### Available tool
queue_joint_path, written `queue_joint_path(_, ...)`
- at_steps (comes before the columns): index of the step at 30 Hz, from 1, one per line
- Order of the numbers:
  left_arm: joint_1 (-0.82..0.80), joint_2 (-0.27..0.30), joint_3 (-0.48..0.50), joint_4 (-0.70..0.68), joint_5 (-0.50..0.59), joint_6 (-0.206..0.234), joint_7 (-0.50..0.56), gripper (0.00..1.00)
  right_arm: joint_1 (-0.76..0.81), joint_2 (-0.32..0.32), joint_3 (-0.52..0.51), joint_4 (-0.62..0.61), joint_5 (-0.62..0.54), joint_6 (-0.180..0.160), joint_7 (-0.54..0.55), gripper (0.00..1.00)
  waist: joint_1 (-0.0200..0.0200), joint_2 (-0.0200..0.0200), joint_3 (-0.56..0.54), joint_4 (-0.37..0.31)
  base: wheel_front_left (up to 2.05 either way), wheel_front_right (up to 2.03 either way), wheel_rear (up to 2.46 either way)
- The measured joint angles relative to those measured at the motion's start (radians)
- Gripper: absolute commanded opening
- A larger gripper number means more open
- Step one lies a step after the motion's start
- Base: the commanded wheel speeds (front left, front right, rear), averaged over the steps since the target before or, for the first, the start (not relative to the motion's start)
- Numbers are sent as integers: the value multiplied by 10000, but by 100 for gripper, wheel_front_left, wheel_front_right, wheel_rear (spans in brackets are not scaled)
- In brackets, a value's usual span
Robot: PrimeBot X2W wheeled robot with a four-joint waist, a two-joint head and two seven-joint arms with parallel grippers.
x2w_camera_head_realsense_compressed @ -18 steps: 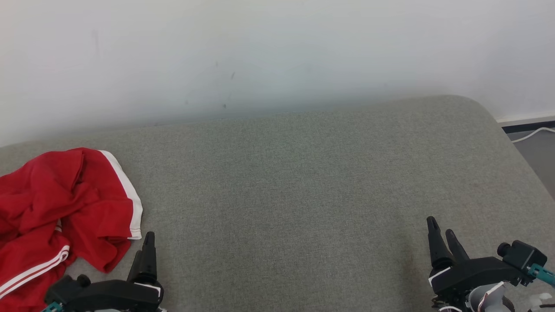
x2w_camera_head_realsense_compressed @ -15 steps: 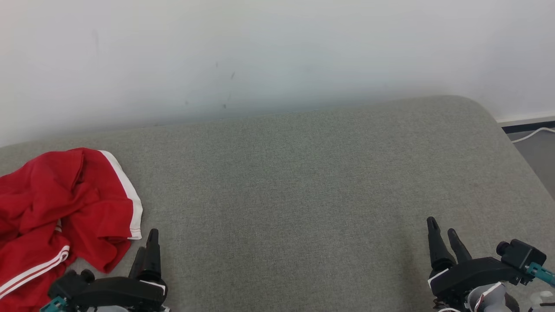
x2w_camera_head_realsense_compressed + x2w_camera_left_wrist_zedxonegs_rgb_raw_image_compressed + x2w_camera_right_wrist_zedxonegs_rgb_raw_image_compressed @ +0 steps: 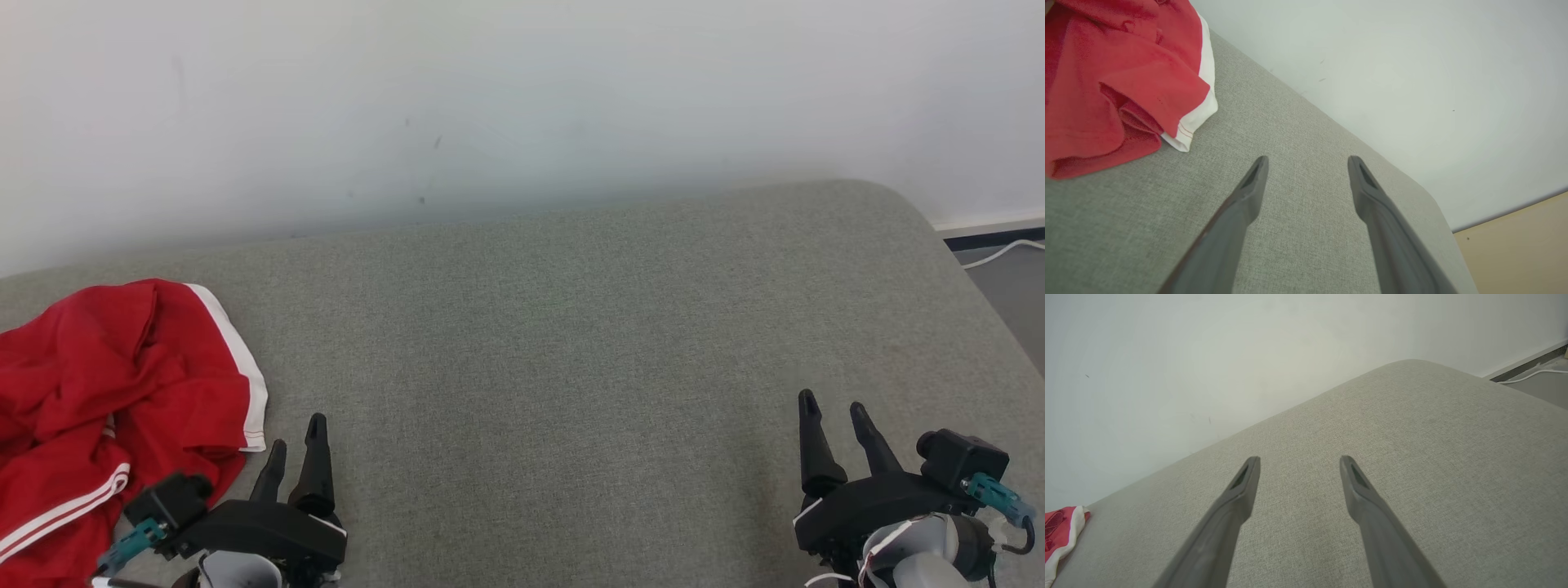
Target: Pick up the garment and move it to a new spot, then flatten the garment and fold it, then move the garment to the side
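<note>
Lying crumpled at the left edge of the grey cushion (image 3: pixel 571 343), the red garment (image 3: pixel 122 384), with white stripes and a white hem, runs off the left side of the head view. The left end effector (image 3: pixel 298 431) is at the cushion's near edge, just beside the garment's near right corner and not touching it. Its two dark fingers (image 3: pixel 1241 204) stand apart with bare fabric between them. The right end effector (image 3: pixel 833 402) is at the near edge toward the cushion's right end, well apart from the garment, its fingers likewise spread and holding nothing. A white wall (image 3: pixel 522 98) rises behind the cushion's far edge. Beyond the rounded far right corner, a white cable (image 3: pixel 1000 253) lies on the floor (image 3: pixel 1012 302).
</note>
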Motion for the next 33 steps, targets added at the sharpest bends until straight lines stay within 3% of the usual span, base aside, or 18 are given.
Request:
queue_joint_path(25, -1007, 69, -1120, 533, 2855, 560, -899, 100, -193, -159, 54, -219, -3565, -568, -926, 100, 0, 0, -15, 367, 0, 0, 0)
queue_joint_path(33, -1200, 52, -639, 594, 3127, 685, -1026, 100, -193, 17, -276, -263, -3563, -656, -1093, 100, 0, 0, -61, 529, 0, 0, 0)
